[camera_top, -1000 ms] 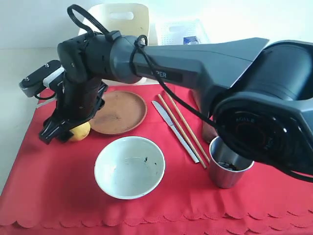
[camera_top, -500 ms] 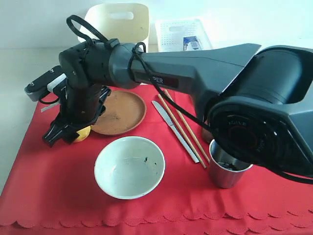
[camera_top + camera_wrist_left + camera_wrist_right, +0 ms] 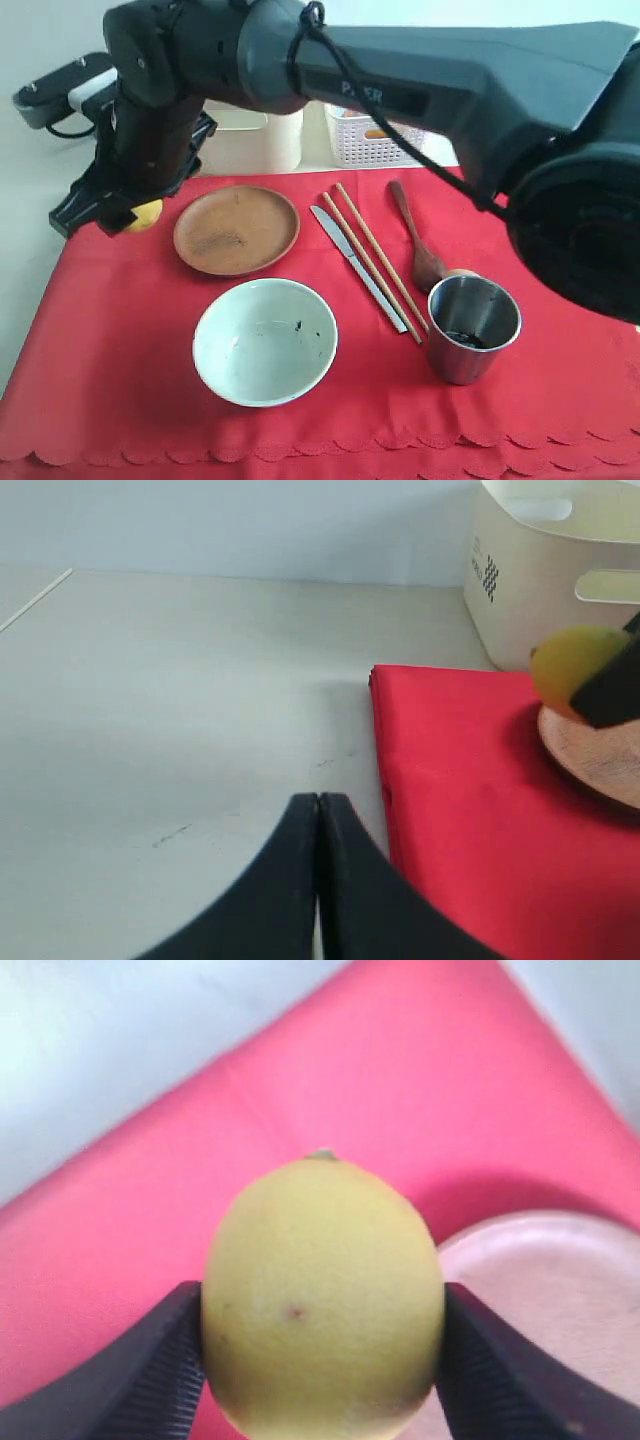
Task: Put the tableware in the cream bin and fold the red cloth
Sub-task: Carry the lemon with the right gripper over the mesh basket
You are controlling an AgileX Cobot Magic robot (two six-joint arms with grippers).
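Note:
The red cloth (image 3: 100, 350) covers the table. On it lie the brown plate (image 3: 237, 229), pale bowl (image 3: 265, 341), steel cup (image 3: 473, 328), knife (image 3: 357, 268), chopsticks (image 3: 375, 258) and dark spoon (image 3: 415, 240). My right gripper (image 3: 110, 210) reaches across to the left side and is shut on a yellow lemon (image 3: 322, 1300), held above the cloth beside the plate (image 3: 540, 1300). The cream bin (image 3: 250, 140) stands behind the cloth, partly hidden by the right arm. My left gripper (image 3: 318, 810) is shut and empty over bare table, just off the cloth's edge (image 3: 470, 800).
A white lattice basket (image 3: 385, 135) sits at the back, to the right of the cream bin. The right arm's dark bulk spans the upper part of the exterior view. Grey tabletop (image 3: 180, 700) lies to the left of the cloth.
The right gripper has risen with the lemon, lifting it off the cloth. The left gripper has stayed shut.

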